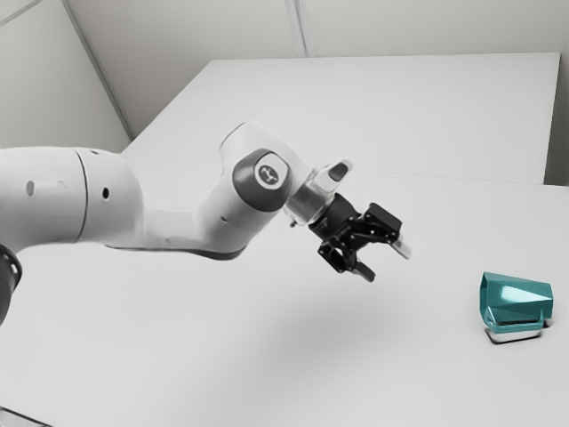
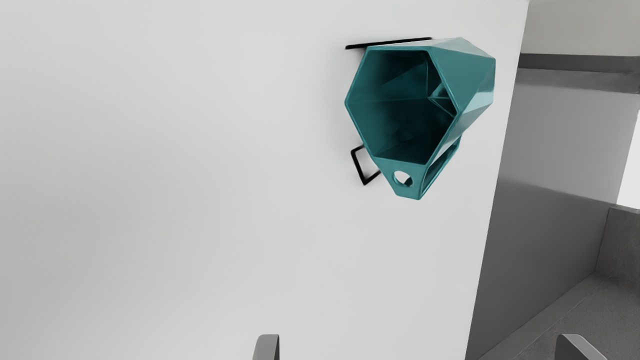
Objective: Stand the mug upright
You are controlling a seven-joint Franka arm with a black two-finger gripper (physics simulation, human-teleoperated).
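Mug (image 1: 516, 301) on its side on the white counter (image 1: 222, 356), toward ext. view's right; not upright. Teal, faceted, glossy. Mouth faces ext. view's left, i.e. arm side; base end points the other way. Handle (image 2: 411, 190) on the mug's flank, at ext. view's lower side of the body.

Tool (image 1: 385, 261) spread, tips well apart; mug outside the grip, well apart from the tool. Tool black w/ paler tips, up over counter, tilted, tips angled down & toward ext. view's right. Arm (image 1: 111, 196) white, comes in from ext. view's left, bent at the joints.

Wrist view: camera looks into the mug's mouth, six-sided rim, dark interior. Round hole in handle, by the rim. Thin black lines (image 2: 388, 43) on counter just beside mug, one angular bit near handle; can't tell what they are. Both fingers (image 2: 270, 347) in at the frame's edge, wide gap betw. them. Base end of mug lies nr. the counter's edge; grey wall (image 2: 560, 135) past it.
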